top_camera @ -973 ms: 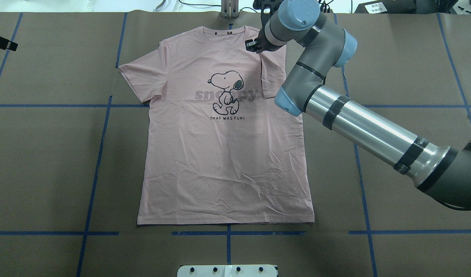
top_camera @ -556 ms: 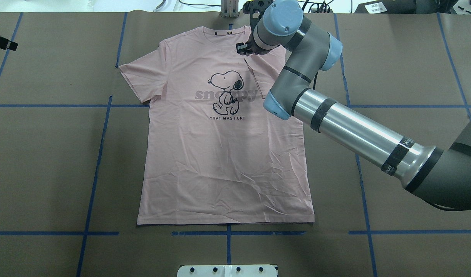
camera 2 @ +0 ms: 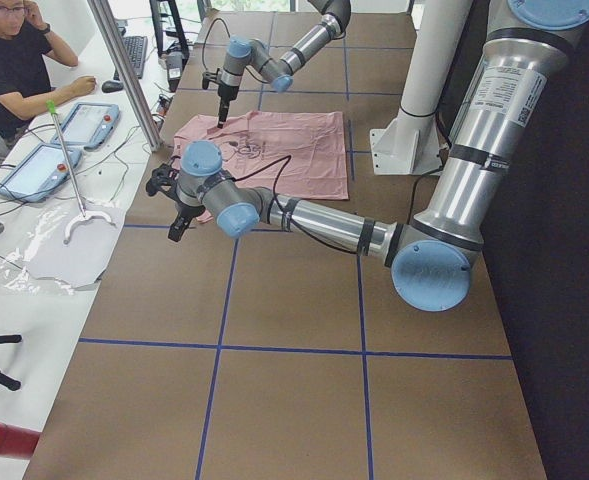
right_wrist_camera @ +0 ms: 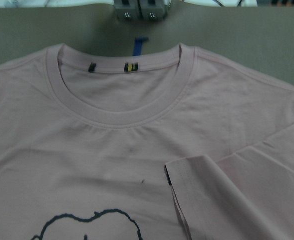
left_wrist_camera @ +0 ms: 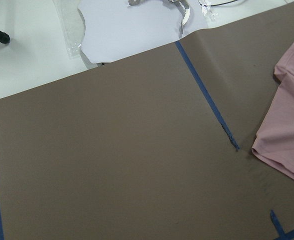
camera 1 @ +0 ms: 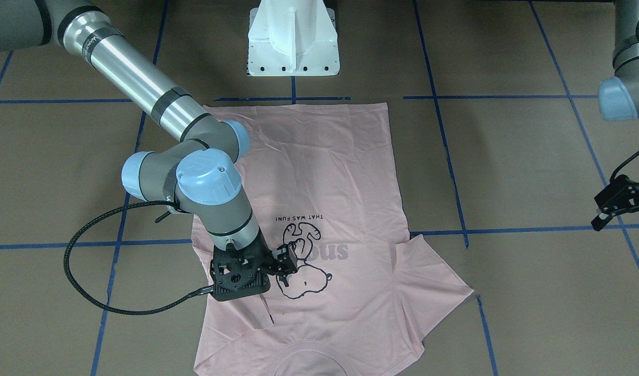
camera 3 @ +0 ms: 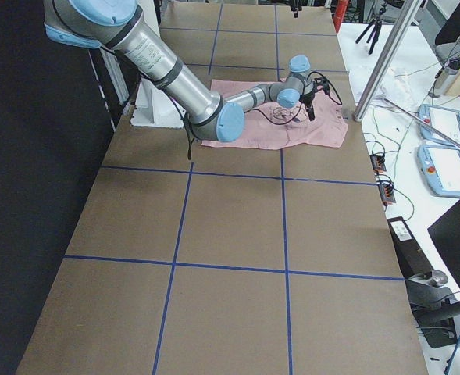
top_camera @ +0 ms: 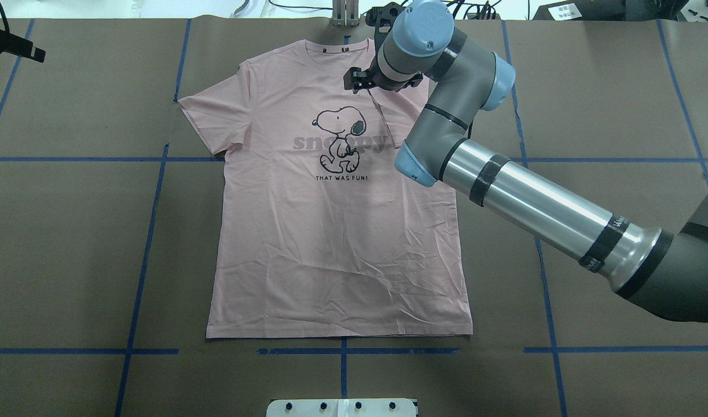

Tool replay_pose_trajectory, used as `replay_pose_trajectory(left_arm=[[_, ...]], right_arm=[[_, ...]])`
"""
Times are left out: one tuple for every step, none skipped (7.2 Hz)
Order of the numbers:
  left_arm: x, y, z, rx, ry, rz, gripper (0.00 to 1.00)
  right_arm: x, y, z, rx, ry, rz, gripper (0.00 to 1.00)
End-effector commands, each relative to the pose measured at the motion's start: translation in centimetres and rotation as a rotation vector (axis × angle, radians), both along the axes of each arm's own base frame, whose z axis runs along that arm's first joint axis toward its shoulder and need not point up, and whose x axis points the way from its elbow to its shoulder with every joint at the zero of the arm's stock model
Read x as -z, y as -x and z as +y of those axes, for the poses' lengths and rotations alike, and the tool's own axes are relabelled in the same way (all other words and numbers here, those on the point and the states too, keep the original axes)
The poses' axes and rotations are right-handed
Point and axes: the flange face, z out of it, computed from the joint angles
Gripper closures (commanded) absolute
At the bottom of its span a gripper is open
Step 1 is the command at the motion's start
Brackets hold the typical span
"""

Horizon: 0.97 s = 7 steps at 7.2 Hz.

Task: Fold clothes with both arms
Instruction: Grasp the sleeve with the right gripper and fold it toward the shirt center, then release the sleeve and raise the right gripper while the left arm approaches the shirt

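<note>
The pale pink T-shirt (top_camera: 330, 249) lies flat on the brown table, Snoopy print up, collar at the far edge. One sleeve (top_camera: 397, 110) is folded inward over the chest; in the right wrist view it (right_wrist_camera: 236, 200) lies flat below the collar. My right gripper (top_camera: 355, 81) hovers just above the shirt next to Snoopy's head, and in the front view (camera 1: 287, 266) its jaws look open and empty. My left gripper (camera 1: 606, 209) is open and empty, away from the shirt near the table's far left edge (top_camera: 18, 51). The other sleeve (left_wrist_camera: 286, 135) lies spread out.
The white pedestal base (camera 1: 293, 42) stands at the near edge behind the shirt's hem. Blue tape lines (top_camera: 151, 231) cross the table. In the left side view an operator (camera 2: 14, 70) sits at a white side table with tablets, beside a metal pole (camera 2: 124, 70).
My right gripper moved left over the chest, pulling the sleeve inward. The sleeve then stayed lying flat while the gripper opened and let go of it. My left gripper shifted slightly at the far left edge.
</note>
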Motion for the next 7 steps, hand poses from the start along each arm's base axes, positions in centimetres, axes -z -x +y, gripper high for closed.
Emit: replay_pose_trajectory(left_arm=[[3.3, -9.0, 0.2, 0.115, 0.122, 0.054, 0.00], [4.4, -13.3, 0.6, 0.162, 0.164, 0.069, 0.00], [5.0, -17.4, 0.9, 0.229, 0.175, 0.057, 0.00], [5.0, -20.3, -0.5, 0.279, 0.170, 0.029, 0.00], [3.2, -23.2, -0.9, 0.273, 0.138, 0.034, 0.00], [0.3, -25.8, -1.2, 0.269, 0.105, 0.042, 0.00], [0.2, -27.0, -2.0, 0.266, 0.105, 0.039, 0.00]], right_arm=[[0.7, -9.6, 2.0, 0.032, 0.278, 0.025, 0.00], [-2.0, -13.4, 3.2, -0.010, 0.309, 0.055, 0.00], [-3.8, -15.6, 3.5, -0.024, 0.312, 0.068, 0.00], [-4.7, -17.8, 2.7, 0.046, 0.232, 0.087, 0.00], [-6.3, -20.3, 2.9, 0.153, 0.155, 0.125, 0.00], [-6.6, -23.4, 2.7, 0.190, 0.122, 0.120, 0.00], [-7.6, -24.5, 3.8, 0.183, 0.124, 0.119, 0.00]])
